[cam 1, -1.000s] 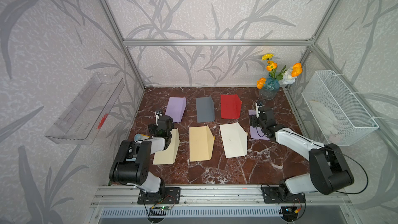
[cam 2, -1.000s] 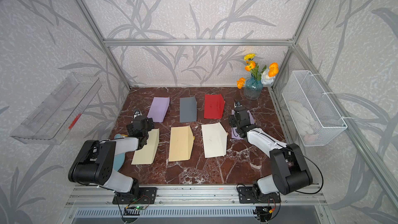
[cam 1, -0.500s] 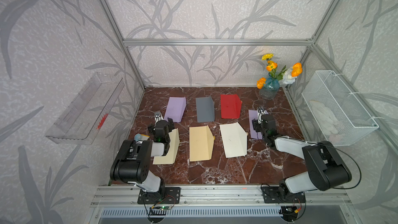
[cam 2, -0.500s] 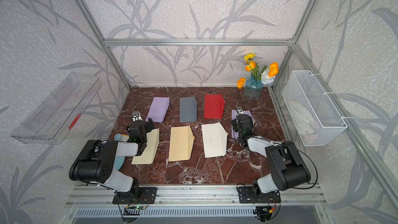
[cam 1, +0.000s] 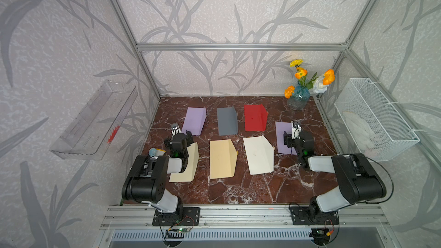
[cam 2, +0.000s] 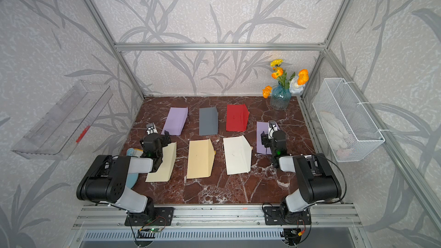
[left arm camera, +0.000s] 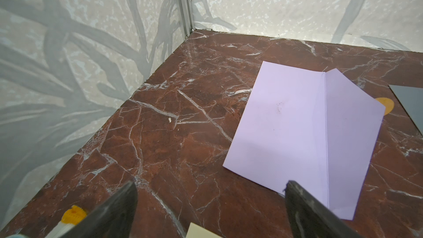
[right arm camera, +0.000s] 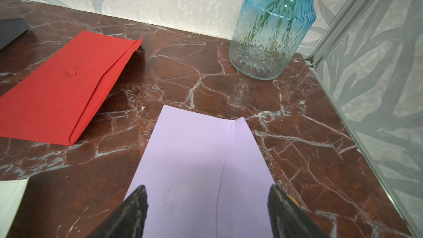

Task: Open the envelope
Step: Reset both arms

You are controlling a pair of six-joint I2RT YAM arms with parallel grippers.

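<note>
the lilac envelope [right arm camera: 194, 156] lies flat on the marble tabletop [right arm camera: 309, 168], at the right end of the rows and near the blue glass vase [right arm camera: 272, 30]. in the right wrist view its flap is turned out from the body along a clear crease, so it looks opened, or nearly so. how far the flap lifts off the marble i cannot tell.

the right gripper [right arm camera: 207, 187] hovers low over the near end of this envelope. its fingers are spread wide, one on each side of the paper, and they grasp nothing. the step in hand looks like the close of the flap work on this envelope.

if the flap is judged open enough, the next move calls for a clean lift straight up, so the fingertips do not drag the light paper. if it is not, it calls for a pinch on the flap's free edge only.

beside it lie the red envelope [right arm camera: 57, 88], then the grey envelope [cam 1: 226, 121] and the white envelope [cam 1: 259, 156], each with a flap raised.

on the other side the left gripper [left arm camera: 210, 183] is also spread and empty, above bare marble just short of the far lilac envelope [left arm camera: 297, 133].
</note>
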